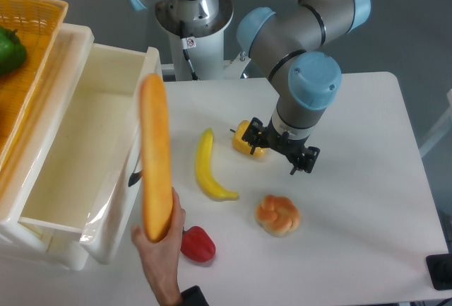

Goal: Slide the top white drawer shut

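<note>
Fingers of the black two-finger gripper [287,152] hang low over the white table [367,179], right beside a small yellow pepper [248,138]; they are parted. Well off to their left, the top white drawer [85,152], a deep glossy plastic tub, stands pulled out (nothing inside it that I can see). Between the two, a person's hand [164,246] holds up a long orange baguette [156,156], hiding most of the black handle. Nearby lie a yellow banana [208,167], a red pepper [197,243] and a knotted bun [277,214]. An orange wicker basket [32,59] holds a green pepper [10,50].
</note>
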